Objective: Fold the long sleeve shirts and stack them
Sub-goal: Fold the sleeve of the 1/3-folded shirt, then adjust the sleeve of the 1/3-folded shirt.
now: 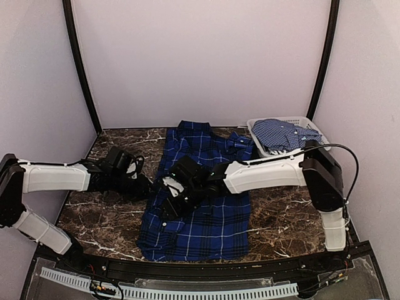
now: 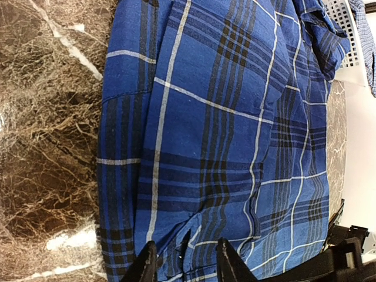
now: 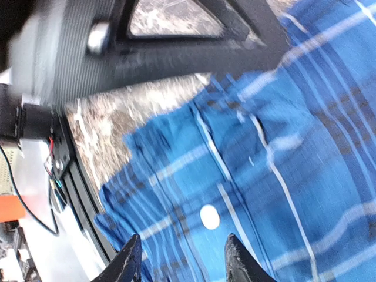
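The dark blue plaid shirt [image 1: 212,219] lies lengthwise on the marble table [image 1: 275,212], collar toward the back wall. My left gripper [image 1: 145,186] is low at the shirt's left edge. In the left wrist view its fingers stand apart [image 2: 186,244] over the plaid cloth [image 2: 223,117], with a small raised fold between the tips. My right gripper [image 1: 170,197] hangs over the left half of the shirt, open [image 3: 183,241] above the cloth [image 3: 282,147] and a white button [image 3: 209,217]. The lighter fine-checked shirt [image 1: 282,134] lies crumpled in the basket.
A pale lattice basket [image 1: 294,119] stands at the back right corner, also seen in the left wrist view as the basket [image 2: 343,23]. Bare marble [image 2: 47,147] lies left of the shirt. The table's black front rail [image 1: 206,267] runs just below the shirt's hem.
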Tool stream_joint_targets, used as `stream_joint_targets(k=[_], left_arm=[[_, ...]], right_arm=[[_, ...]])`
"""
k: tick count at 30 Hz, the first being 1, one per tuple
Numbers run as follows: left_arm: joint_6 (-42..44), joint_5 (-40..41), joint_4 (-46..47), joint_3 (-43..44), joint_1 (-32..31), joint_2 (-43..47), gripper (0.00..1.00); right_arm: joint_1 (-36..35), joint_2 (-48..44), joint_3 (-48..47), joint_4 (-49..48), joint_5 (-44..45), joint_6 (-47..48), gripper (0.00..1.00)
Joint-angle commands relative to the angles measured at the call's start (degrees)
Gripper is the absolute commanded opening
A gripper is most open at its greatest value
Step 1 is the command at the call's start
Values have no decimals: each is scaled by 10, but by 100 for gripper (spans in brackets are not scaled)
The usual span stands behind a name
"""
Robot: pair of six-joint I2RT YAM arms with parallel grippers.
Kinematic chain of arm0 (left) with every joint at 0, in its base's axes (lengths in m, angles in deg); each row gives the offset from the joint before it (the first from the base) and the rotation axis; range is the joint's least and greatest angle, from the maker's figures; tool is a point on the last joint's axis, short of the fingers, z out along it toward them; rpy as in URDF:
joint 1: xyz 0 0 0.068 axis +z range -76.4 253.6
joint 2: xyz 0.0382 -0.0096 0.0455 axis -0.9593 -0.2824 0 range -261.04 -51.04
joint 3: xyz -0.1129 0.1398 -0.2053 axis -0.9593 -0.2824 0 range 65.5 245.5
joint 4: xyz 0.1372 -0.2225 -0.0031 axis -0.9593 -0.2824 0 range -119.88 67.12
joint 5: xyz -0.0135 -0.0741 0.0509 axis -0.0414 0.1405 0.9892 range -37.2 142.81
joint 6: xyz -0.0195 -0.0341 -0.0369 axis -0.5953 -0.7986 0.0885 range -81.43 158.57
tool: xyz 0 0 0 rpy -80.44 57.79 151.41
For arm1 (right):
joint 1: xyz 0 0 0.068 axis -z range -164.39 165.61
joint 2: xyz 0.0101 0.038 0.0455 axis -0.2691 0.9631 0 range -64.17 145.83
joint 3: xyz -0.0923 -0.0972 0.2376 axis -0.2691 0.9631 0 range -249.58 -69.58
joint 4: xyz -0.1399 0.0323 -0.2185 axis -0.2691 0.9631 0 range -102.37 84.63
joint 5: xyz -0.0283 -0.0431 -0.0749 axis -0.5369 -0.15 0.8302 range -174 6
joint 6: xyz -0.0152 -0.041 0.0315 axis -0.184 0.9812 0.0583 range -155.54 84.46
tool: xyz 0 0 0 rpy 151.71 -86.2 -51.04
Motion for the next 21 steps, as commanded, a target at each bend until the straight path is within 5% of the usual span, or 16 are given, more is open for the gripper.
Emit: stream_joint_targets(k=[1, 15, 21], left_arm=[[11, -15, 11, -9, 3, 3, 33], [17, -11, -2, -9, 3, 5, 33], [15, -12, -1, -10, 3, 5, 33]], right_arm=[[-17, -63, 50, 12, 49, 40, 45], [-96, -10, 15, 93, 244, 102, 52], [-107, 3, 3, 110, 303, 99, 48]])
